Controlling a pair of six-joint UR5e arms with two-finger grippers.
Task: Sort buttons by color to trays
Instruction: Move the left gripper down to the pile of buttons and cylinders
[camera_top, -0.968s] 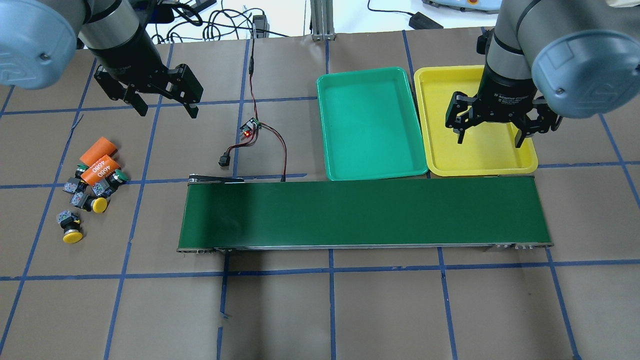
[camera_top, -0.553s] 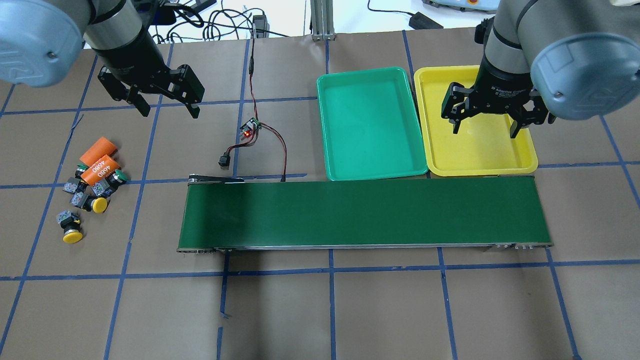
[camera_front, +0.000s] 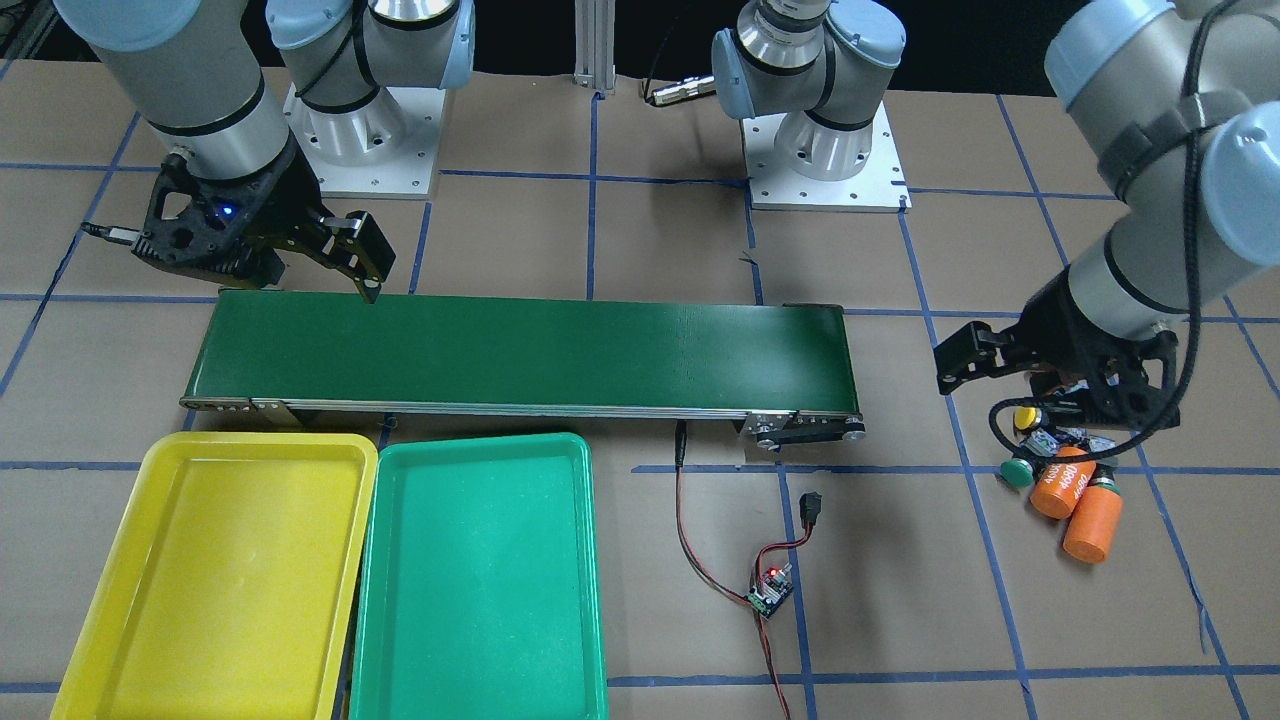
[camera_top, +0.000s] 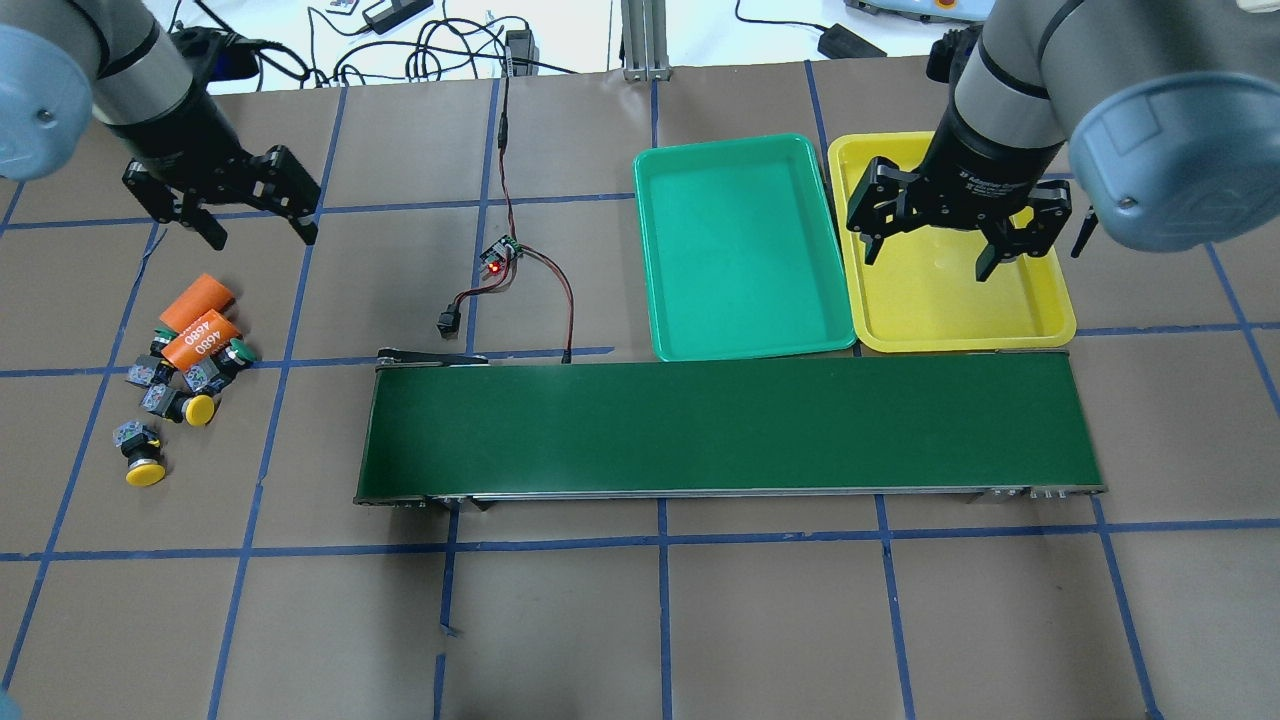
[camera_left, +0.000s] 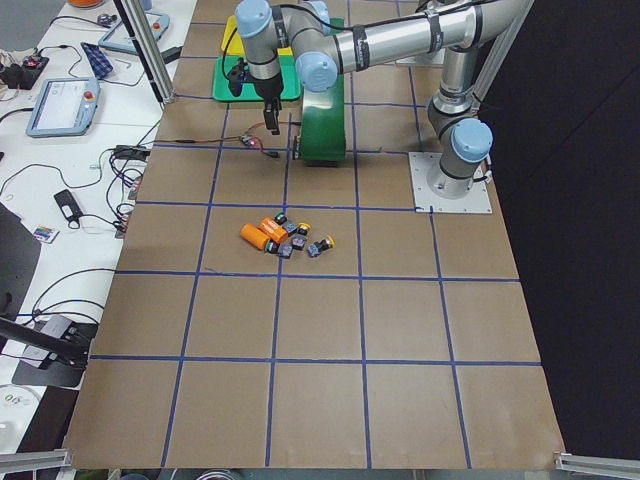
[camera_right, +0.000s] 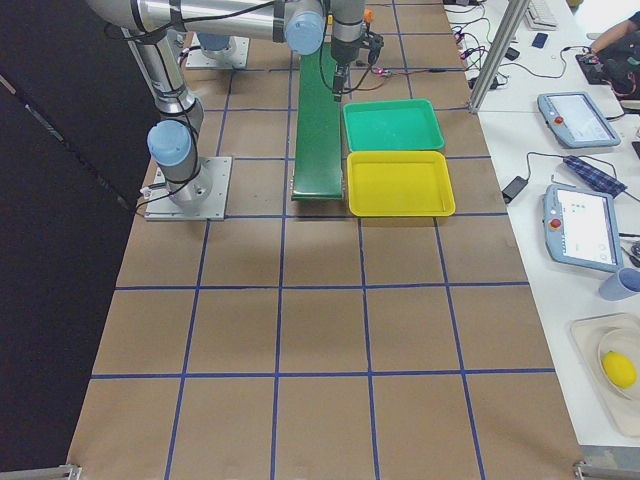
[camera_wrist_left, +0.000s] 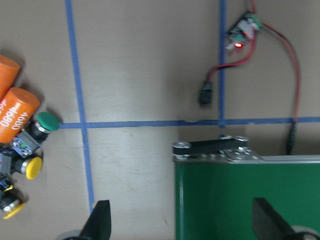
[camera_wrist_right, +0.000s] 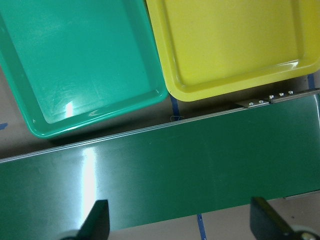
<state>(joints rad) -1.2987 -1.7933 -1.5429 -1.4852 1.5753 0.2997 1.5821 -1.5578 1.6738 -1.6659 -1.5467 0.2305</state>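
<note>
Four buttons lie in a cluster at the table's left: two yellow-capped ones (camera_top: 145, 473) (camera_top: 200, 409), a green-capped one (camera_top: 240, 351), and a second green cap half hidden by the orange cylinders (camera_top: 161, 334). The left wrist view shows a green cap (camera_wrist_left: 48, 121) and a yellow cap (camera_wrist_left: 33, 167). The green tray (camera_top: 740, 250) and the yellow tray (camera_top: 950, 300) sit side by side, both empty. My left gripper (camera_top: 262, 238) is open and empty, behind and right of the buttons. My right gripper (camera_top: 927, 262) is open and empty above the conveyor belt.
Two orange cylinders marked 4680 (camera_top: 200, 320) lie against the buttons. A long dark-green conveyor belt (camera_top: 730, 425) runs in front of the trays. A small circuit board with red and black wires (camera_top: 503, 255) lies behind the belt's left end.
My left gripper has moved left, toward the button cluster's side of the table. My right gripper has shifted left and a little farther back over the conveyor belt. Both stay open.
</note>
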